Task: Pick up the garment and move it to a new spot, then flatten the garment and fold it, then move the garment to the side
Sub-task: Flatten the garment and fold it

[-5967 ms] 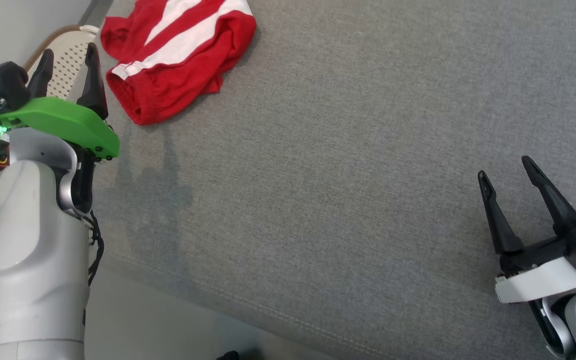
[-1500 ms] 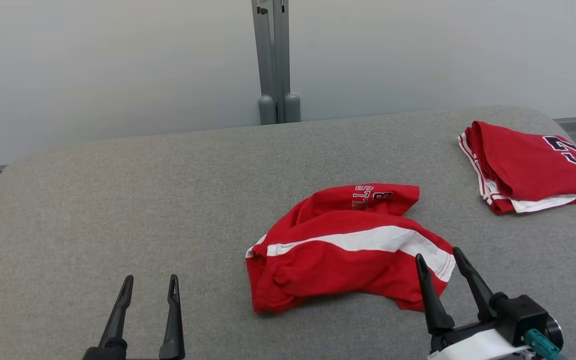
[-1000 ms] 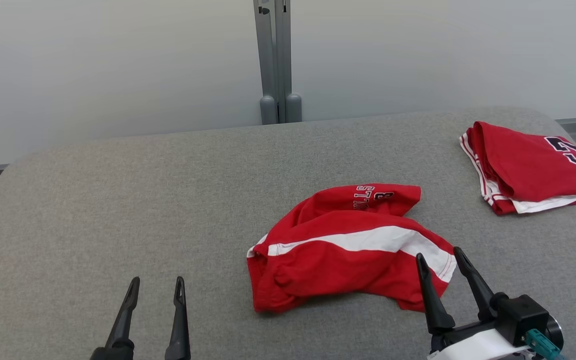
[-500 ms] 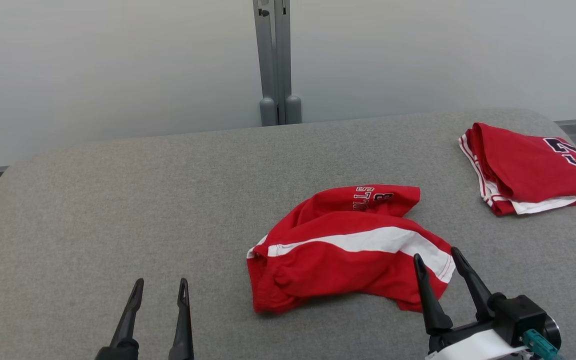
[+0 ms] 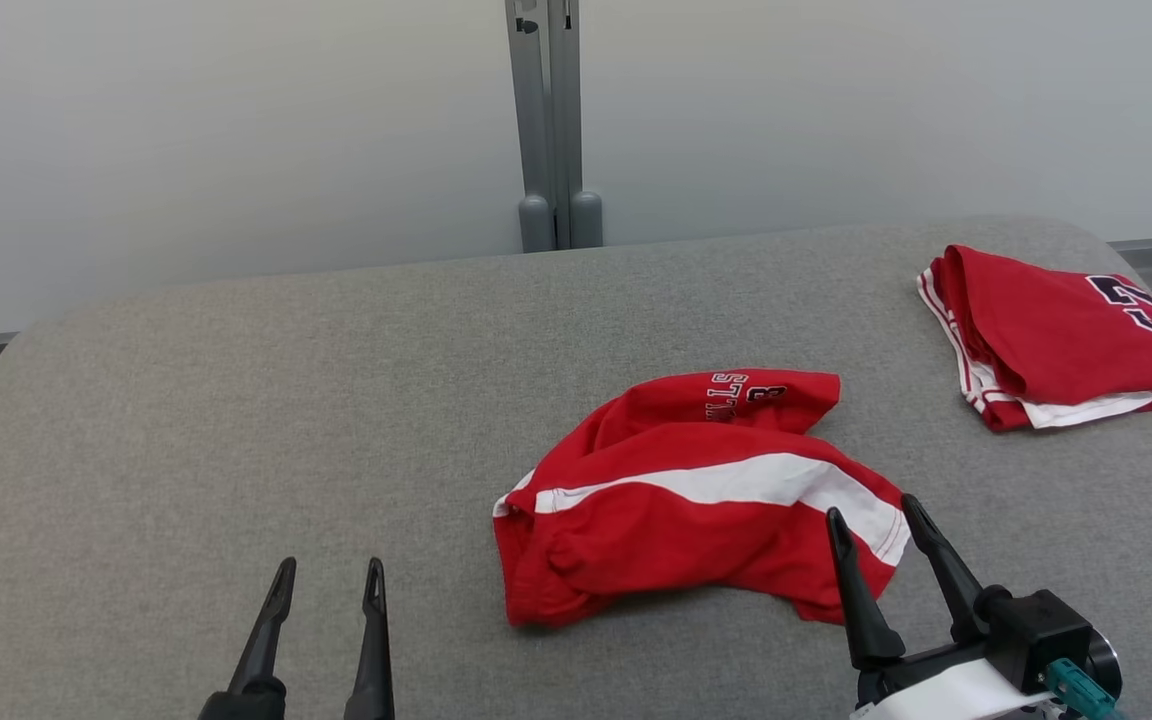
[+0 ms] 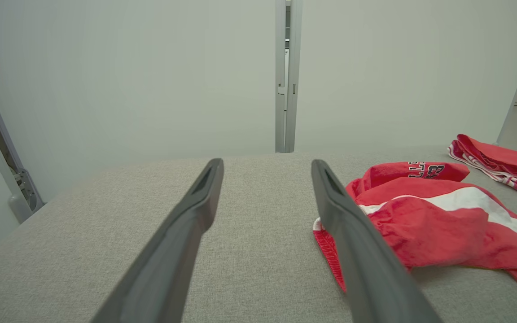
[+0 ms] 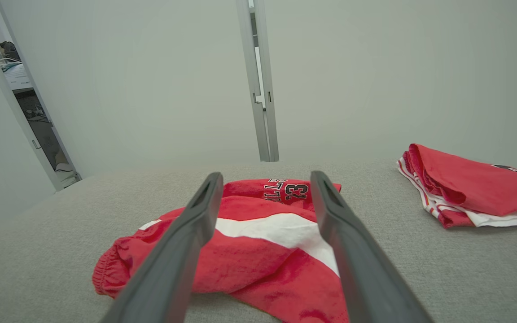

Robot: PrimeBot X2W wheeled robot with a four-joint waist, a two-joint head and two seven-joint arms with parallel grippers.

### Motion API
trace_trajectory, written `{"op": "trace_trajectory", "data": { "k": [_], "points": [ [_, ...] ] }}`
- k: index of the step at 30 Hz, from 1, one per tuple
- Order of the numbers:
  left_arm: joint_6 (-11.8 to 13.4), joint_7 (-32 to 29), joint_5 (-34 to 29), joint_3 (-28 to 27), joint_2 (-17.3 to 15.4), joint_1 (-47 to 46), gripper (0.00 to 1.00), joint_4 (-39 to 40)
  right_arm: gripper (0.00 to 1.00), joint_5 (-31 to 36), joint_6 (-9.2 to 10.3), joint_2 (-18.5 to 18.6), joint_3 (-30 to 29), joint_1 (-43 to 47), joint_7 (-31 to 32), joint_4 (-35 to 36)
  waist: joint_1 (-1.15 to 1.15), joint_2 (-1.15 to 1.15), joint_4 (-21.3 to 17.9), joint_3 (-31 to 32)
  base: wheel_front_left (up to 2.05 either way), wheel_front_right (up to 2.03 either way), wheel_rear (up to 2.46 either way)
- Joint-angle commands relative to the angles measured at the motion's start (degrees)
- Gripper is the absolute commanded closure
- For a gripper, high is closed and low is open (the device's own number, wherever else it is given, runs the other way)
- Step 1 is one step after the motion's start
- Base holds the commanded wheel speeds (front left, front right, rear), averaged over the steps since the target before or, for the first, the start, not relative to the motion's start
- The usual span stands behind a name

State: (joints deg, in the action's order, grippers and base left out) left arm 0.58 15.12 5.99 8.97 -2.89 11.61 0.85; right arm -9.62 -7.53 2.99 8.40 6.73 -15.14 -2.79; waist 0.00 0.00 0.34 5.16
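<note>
A crumpled red garment [image 5: 686,500] with a white stripe and dark lettering lies in a heap near the middle of the grey padded table [image 5: 236,400]. It also shows at the right of the left wrist view as the garment [image 6: 438,220] and ahead in the right wrist view as the garment [image 7: 258,251]. My right gripper [image 5: 873,518] stands open at the garment's near right edge, fingers empty. Open and empty too, my left gripper [image 5: 329,580] hovers over bare table, well to the left of the cloth.
A second red garment [image 5: 1056,335], folded, lies at the table's far right. A grey metal post [image 5: 548,120] stands against the pale wall behind the table. Bare grey surface stretches across the left half.
My left gripper has slid a little to the right and lower in the head view. The right gripper and the crumpled garment have hardly moved.
</note>
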Motion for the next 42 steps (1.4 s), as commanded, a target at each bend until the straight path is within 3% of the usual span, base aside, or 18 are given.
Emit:
{"op": "trace_trajectory", "data": {
  "k": [1, 10, 14, 17, 29, 35, 42],
  "points": [
    [0.26, 0.01, -0.47, -0.04, -0.02, -1.05, 0.00, -0.12, 0.00, 0.10, 0.09, 0.20, 0.07, 0.10, 0.02, 0.14, 0.00, 0.00, 0.06, -0.08, 0.00, 0.00, 0.00],
    [0.21, 0.01, 0.36, 0.29, -0.02, -0.63, 0.00, -1.46, 0.00, -0.04, 0.10, 0.59, 0.26, -0.09, 0.02, 0.14, 0.00, 0.00, 0.06, -0.82, 0.00, 0.00, 0.00],
    [-0.13, 0.01, 5.54, 1.30, -0.04, -1.56, 0.00, -6.13, 0.00, 0.26, 0.10, 0.79, 0.43, -0.63, 0.02, 0.03, 0.00, 0.00, -0.23, -1.79, 0.00, 0.00, 0.00],
    [-1.84, -1.19, 10.49, 3.20, -0.04, -4.13, 0.00, -10.51, 0.00, 0.44, 0.10, 0.98, 0.40, -0.78, 0.02, -0.09, 0.00, 0.00, -0.26, -2.69, 0.00, 0.00, 0.00],
    [-7.05, -24.38, 28.52, 8.57, -0.08, -16.04, 0.00, -9.82, 0.00, 0.87, 0.10, 2.13, 0.90, -3.42, 0.02, 0.61, 0.00, 0.00, -0.75, -9.64, 0.00, 0.00, 0.00],
    [-7.39, -35.28, 39.73, 7.31, -0.08, -20.97, 0.00, -8.69, 0.00, 1.10, 0.10, 2.68, 0.90, -6.22, 0.02, 1.25, 0.00, 0.00, -1.63, -14.61, 0.00, 0.00, 0.00],
    [-6.19, -40.18, 43.29, 6.37, -0.52, -24.53, 0.00, -10.22, 0.00, 1.21, 0.10, 2.92, 1.14, -8.05, 0.02, 1.57, 0.00, 0.00, -2.83, -17.70, 0.00, 0.00, 0.00]
  ]
}}
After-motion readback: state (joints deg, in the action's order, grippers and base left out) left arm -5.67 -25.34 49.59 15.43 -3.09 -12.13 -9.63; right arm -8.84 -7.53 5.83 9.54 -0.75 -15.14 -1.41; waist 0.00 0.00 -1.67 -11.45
